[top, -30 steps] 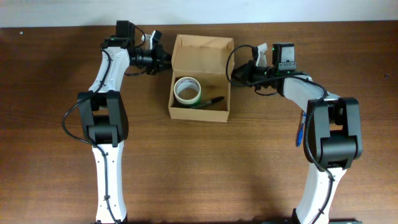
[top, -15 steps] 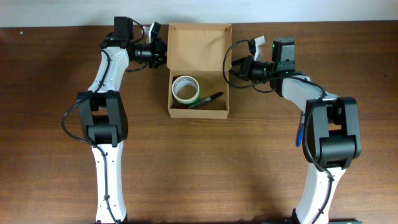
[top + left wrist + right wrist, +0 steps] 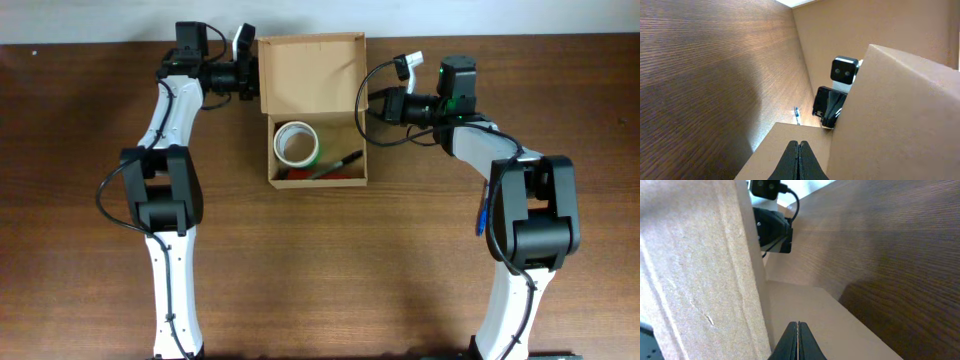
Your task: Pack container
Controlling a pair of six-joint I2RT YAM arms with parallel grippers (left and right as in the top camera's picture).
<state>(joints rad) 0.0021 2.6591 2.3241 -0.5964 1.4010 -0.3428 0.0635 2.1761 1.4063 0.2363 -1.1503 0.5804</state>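
Note:
The container (image 3: 318, 178) is a tan cardboard box at the table's middle, with its hinged lid (image 3: 310, 72) raised roughly upright at the far side. Inside lie a white tape roll (image 3: 297, 143) and a black marker (image 3: 336, 164). My left gripper (image 3: 251, 74) is shut at the lid's left side tab (image 3: 782, 134). My right gripper (image 3: 371, 103) is shut at the lid's right side tab (image 3: 840, 322). In the left wrist view the closed fingers (image 3: 798, 146) rest against cardboard, with the lid (image 3: 900, 110) on the right. In the right wrist view the closed fingers (image 3: 798, 326) sit beside the lid (image 3: 690, 255).
A blue pen (image 3: 482, 214) lies on the brown wooden table (image 3: 320, 270) beside the right arm's base link. The table's far edge (image 3: 560, 38) runs just behind both grippers and the lid.
Both grippers have moved toward the far edge, and the lid between them has swung up from leaning back behind the box to roughly upright. The box body has shifted slightly left.

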